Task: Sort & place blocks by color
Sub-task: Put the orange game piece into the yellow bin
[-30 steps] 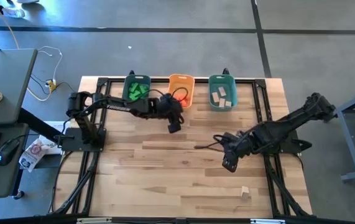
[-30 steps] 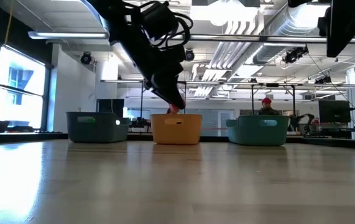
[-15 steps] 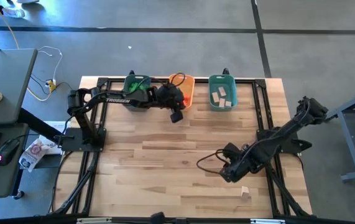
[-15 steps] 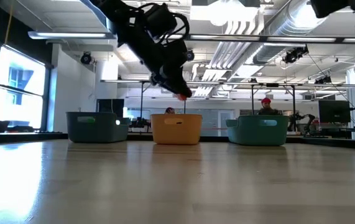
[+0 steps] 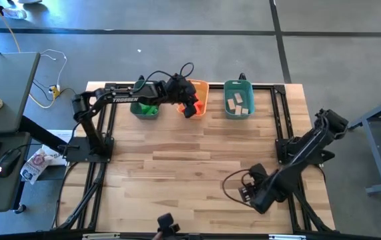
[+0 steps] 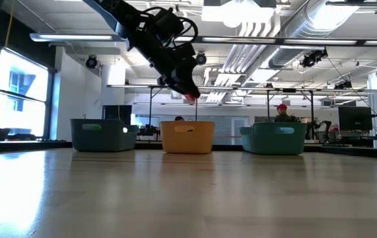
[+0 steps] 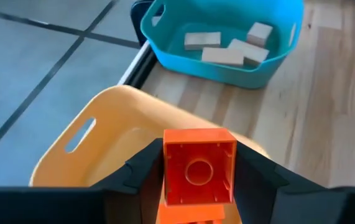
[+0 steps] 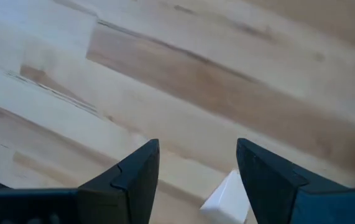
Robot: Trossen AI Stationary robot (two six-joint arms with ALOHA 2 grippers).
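Observation:
My left gripper [image 5: 190, 109] is shut on a red-orange block [image 7: 199, 174] above the orange bin [image 5: 197, 92]. In the low view the block [image 6: 190, 98] hangs well above that bin [image 6: 188, 136]. My right gripper [image 5: 245, 194] is open near the table's near right corner. Its fingers hover above a pale tan block [image 8: 227, 199] that lies on the table, without touching it. A teal bin [image 5: 145, 101] holds green blocks. Another teal bin [image 5: 238, 99] holds tan blocks [image 7: 227, 53]. My left gripper pinches the red-orange block by two opposite side walls [image 7: 168, 177] between its two fingers. The block's hollow face with a round socket faces the wrist camera. The fingers slant down toward the table's right side. The block is lifted clear, above the orange bin's near rim [image 7: 96, 168].
The three bins stand in a row along the far edge. Black frame rails [image 5: 280, 127] run along the table's left and right sides. The wide middle of the wooden table [image 5: 190, 167] is bare.
My left gripper has risen with the red-orange block and gone toward the far edge, from in front of the orange bin to above it. My right gripper has gone toward the near edge, toward the tan block.

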